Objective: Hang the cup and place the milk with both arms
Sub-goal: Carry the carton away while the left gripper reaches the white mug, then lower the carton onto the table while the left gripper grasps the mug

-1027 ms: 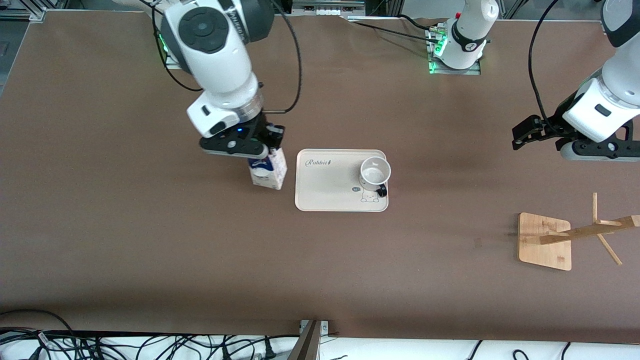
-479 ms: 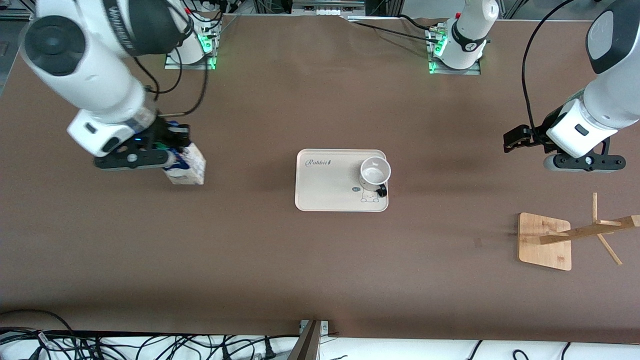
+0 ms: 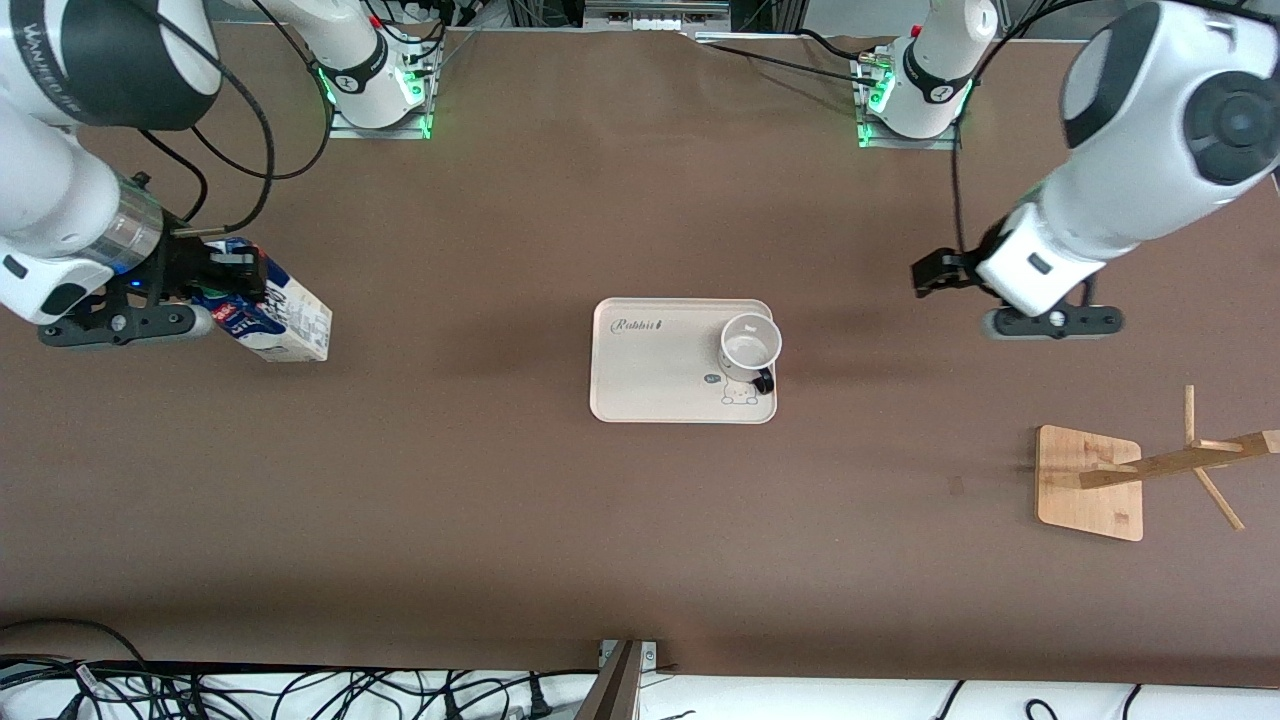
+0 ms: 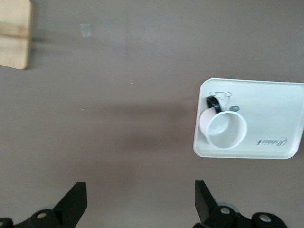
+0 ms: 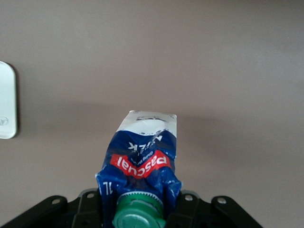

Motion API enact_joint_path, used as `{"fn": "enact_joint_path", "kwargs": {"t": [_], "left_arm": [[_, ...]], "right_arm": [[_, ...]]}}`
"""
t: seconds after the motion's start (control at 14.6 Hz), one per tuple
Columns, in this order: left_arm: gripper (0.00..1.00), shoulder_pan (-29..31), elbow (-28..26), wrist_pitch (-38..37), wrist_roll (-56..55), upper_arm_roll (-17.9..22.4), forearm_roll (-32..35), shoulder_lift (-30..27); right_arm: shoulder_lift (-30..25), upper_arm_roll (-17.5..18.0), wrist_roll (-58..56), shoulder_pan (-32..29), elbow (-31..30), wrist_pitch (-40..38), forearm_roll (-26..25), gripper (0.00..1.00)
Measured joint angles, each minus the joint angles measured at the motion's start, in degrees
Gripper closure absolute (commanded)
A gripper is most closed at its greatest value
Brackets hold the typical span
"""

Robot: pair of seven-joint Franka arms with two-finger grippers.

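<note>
The milk (image 3: 285, 322), a blue and white carton with a green cap, hangs tilted in my right gripper (image 3: 232, 298), which is shut on its top over bare table toward the right arm's end. In the right wrist view the milk (image 5: 145, 152) fills the space between the jaws of the right gripper (image 5: 141, 211). The white cup (image 3: 750, 344) stands upright on the cream tray (image 3: 650, 375), its black handle turned toward the front camera. My left gripper (image 3: 935, 273) hovers open and empty over the table between the tray and the left arm's end. The left wrist view shows this gripper (image 4: 140, 204), the cup (image 4: 224, 128) and the tray (image 4: 278, 107).
A wooden cup rack (image 3: 1092, 482) with slanted pegs stands toward the left arm's end, nearer the front camera than the left gripper. Its base corner (image 4: 14, 33) shows in the left wrist view. Cables lie off the table's front edge.
My right gripper has carried the milk from beside the tray out toward the right arm's end. My left gripper has moved toward the tray, still open.
</note>
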Motion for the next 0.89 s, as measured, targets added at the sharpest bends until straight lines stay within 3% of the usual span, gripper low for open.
{"fn": "enact_joint_path", "kwargs": {"t": [0.21, 0.62, 0.89], "left_arm": [[0.00, -0.9, -2.1, 7.6, -7.2, -4.8, -0.3, 2.7], [0.00, -8.6, -3.8, 26.1, -22.6, -5.4, -0.3, 14.6], [0.00, -11.1, -3.8, 33.5, -25.6, -5.4, -0.3, 20.7]], "right_arm": [[0.0, -1.1, -1.0, -0.2, -2.4, 1.4, 0.1, 0.55], [0.4, -1.1, -1.0, -0.3, -12.6, 14.8, 0.3, 0.55], [0.4, -0.7, -1.1, -0.2, -18.8, 24.2, 2.8, 0.55]]}}
